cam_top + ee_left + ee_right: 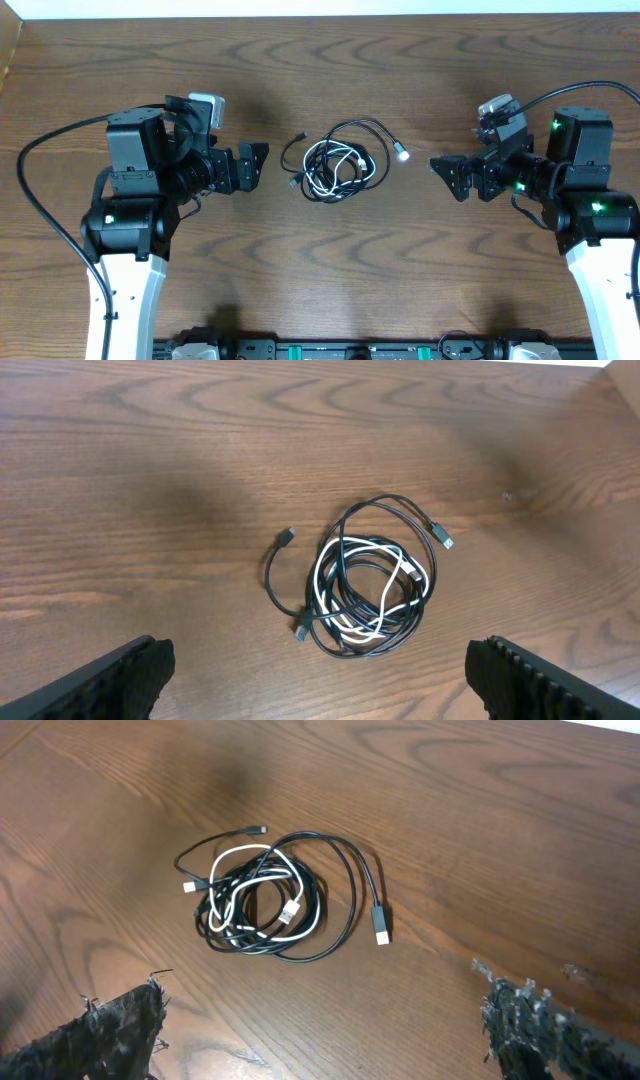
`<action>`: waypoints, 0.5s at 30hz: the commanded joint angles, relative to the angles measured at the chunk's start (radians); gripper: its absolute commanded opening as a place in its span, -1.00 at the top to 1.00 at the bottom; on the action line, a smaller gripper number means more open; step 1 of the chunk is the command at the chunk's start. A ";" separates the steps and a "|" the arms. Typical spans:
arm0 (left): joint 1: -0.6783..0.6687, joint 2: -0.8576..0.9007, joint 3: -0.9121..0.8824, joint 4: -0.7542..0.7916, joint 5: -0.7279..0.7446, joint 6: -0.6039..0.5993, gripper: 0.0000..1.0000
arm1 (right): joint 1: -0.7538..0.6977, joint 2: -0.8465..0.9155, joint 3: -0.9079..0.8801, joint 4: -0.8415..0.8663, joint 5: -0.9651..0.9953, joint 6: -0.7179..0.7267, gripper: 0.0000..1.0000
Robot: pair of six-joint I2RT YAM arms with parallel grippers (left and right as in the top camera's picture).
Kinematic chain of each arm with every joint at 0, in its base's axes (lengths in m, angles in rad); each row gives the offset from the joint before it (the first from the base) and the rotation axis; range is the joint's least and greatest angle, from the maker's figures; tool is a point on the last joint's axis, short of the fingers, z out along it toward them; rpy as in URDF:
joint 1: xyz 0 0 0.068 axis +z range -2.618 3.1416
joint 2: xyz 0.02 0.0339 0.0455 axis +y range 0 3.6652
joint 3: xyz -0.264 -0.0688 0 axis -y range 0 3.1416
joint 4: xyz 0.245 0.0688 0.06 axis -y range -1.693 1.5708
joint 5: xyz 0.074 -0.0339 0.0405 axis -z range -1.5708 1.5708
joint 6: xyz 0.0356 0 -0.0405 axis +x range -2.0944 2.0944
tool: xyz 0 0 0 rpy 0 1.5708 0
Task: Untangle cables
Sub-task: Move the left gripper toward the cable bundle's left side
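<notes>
A black cable (352, 128) and a white cable (327, 166) lie coiled together in one bundle at the table's middle. The black one loops around the outside; one plug (401, 153) lies to the right, another end (291, 184) to the left. The bundle shows in the left wrist view (372, 585) and the right wrist view (262, 900). My left gripper (257, 162) is open and empty, left of the bundle. My right gripper (445, 172) is open and empty, right of it. Neither touches the cables.
The wooden table (330, 270) runs to a pale edge at the top. The arms' thick black wires (40, 150) arc beside each arm. A dark rail (330, 350) lies along the front edge.
</notes>
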 commanded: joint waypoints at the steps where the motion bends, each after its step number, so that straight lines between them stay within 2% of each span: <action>1: -0.003 0.005 0.015 0.003 0.013 0.009 -0.96 | -0.003 0.008 0.019 0.001 -0.017 0.041 -0.99; 11: -0.005 0.055 0.027 0.003 0.015 0.005 -0.97 | -0.003 0.039 0.019 0.004 -0.017 0.071 -0.99; 15: -0.056 0.093 0.077 0.003 0.013 0.005 -0.99 | -0.003 0.039 0.019 0.004 -0.010 0.071 -0.99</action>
